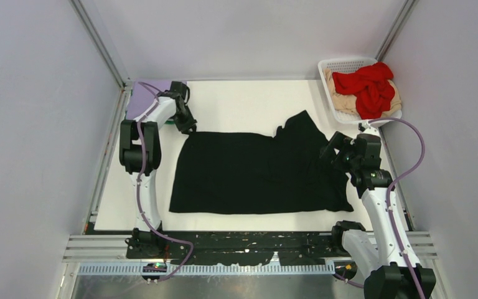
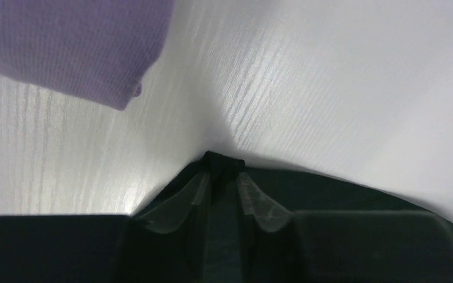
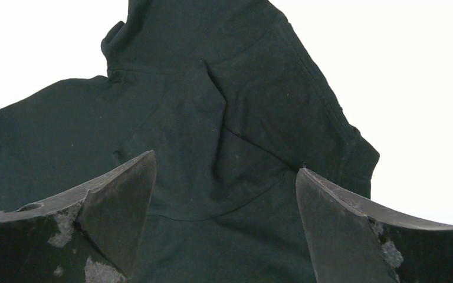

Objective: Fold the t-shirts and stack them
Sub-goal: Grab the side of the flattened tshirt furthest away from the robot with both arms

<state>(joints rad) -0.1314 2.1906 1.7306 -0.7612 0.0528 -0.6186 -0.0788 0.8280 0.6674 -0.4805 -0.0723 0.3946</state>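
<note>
Black t-shirt (image 1: 249, 171) lies spread flat across the middle of the tabletop (image 1: 249, 103), with a sleeve rumpled at its right end. Your left pincer (image 1: 187, 126) is at the shirt's far-left corner, clenched on a pinch of black cloth. The wrist view shows the fabric between the pads (image 2: 253, 203). Your right pincer (image 1: 336, 149) hangs over the shirt's right end, released, fingers wide apart. Lavender t-shirt (image 1: 138, 99) sits at the far-left tabletop corner. Red t-shirt (image 1: 368, 87) lies on the beige t-shirt (image 1: 342, 99) in the white basket (image 1: 347, 64), far right.
</note>
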